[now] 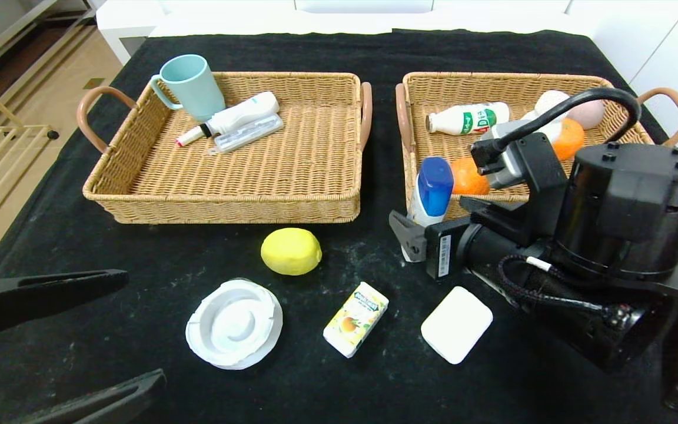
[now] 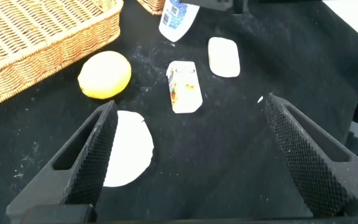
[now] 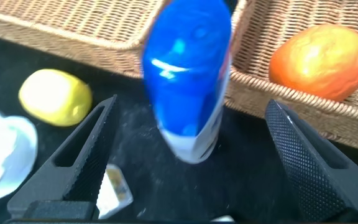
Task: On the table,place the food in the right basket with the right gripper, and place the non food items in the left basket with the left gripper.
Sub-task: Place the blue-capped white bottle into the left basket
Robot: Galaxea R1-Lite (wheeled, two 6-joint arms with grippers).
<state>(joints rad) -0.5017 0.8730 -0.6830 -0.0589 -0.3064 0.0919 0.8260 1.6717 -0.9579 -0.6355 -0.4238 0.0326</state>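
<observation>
- The right tool (image 3: 185,162) sits at the near left corner of the right basket (image 1: 492,82), fingers spread wide with nothing gripped. A blue-capped bottle (image 1: 430,197) stands between them, leaning on the basket's front corner.
- The left tool (image 2: 191,155) hangs high over the near left part of the bench (image 1: 109,330), also wide open and empty, to the left of the white round lid (image 1: 234,323).
- Loose on the bench: a lemon (image 1: 291,251) just in front of the left basket (image 1: 139,200), a small juice carton (image 1: 355,318) lying flat, and a white soap-like block (image 1: 456,324) to its right.
- The left basket has a pale blue mug (image 1: 192,86), a white tube thing (image 1: 230,119) and a clear case (image 1: 246,134).
- The right basket holds a milk-type bottle (image 1: 467,119), two oranges (image 1: 469,176) and an egg-like thing (image 1: 587,113).
</observation>
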